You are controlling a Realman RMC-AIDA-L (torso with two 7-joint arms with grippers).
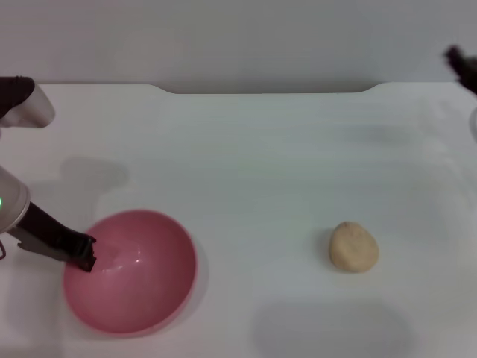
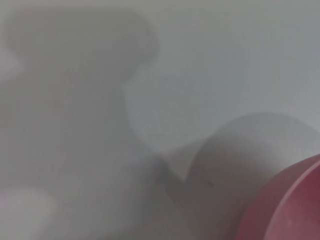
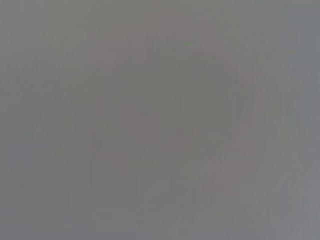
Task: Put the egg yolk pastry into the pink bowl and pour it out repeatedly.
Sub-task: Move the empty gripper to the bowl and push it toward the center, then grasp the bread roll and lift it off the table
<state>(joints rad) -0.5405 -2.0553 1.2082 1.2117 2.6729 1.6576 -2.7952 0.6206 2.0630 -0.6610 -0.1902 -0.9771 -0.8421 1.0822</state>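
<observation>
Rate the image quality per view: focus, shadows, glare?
Head view: sharp; soft shadows on the table, a faint highlight inside the pink bowl, the egg yolk pastry clear, the left pincer at the bowl's rim. Left wrist view: out of focus, a large shadow, only a bowl edge. Right wrist view: featureless grey blur.

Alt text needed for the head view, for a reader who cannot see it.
The left gripper sits at the far-left rim of a round, empty pink plastic bowl on a white table. A roundish pale beige egg yolk pastry lies apart, to the bowl's right.
</observation>
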